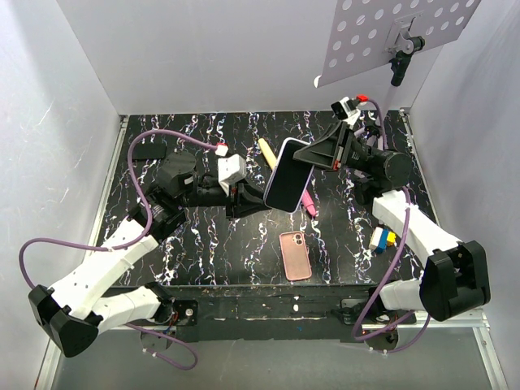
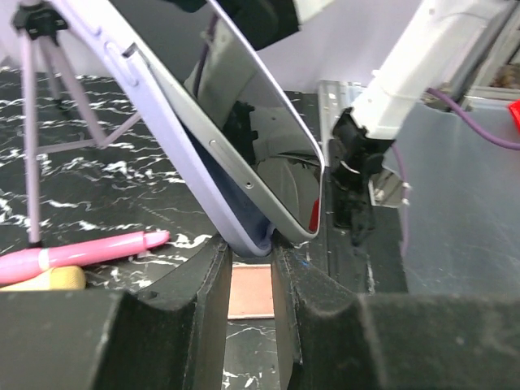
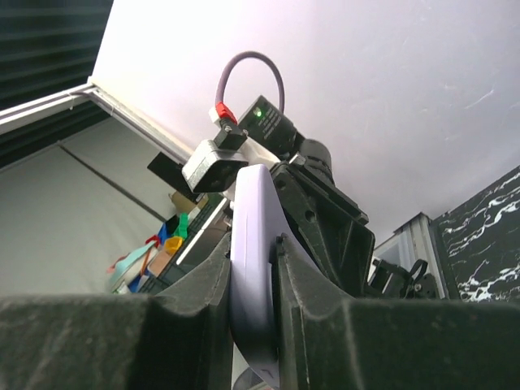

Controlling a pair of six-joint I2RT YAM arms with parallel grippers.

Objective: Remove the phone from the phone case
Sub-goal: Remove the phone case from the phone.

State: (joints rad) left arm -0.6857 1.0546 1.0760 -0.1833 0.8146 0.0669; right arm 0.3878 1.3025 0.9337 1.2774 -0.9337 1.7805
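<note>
Both grippers are clamped on the phone (image 1: pixel 288 175) in mid-air, the left gripper (image 1: pixel 257 198) at its 7 o'clock end and the right gripper (image 1: pixel 315 154) at 2 o'clock. The phone case (image 1: pixel 295 255) is still partly on the phone; another, pink case lies apart at 6 o'clock. I'd release one side first, then lower the phone gently

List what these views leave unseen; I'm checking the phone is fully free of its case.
Left wrist: the other, pink case shows only as a strip; the left gripper covers the rest.
Right wrist: the phone is edge-on in the right gripper; its screen is hidden.
Top: coloured blocks partly behind the right arm.
</note>
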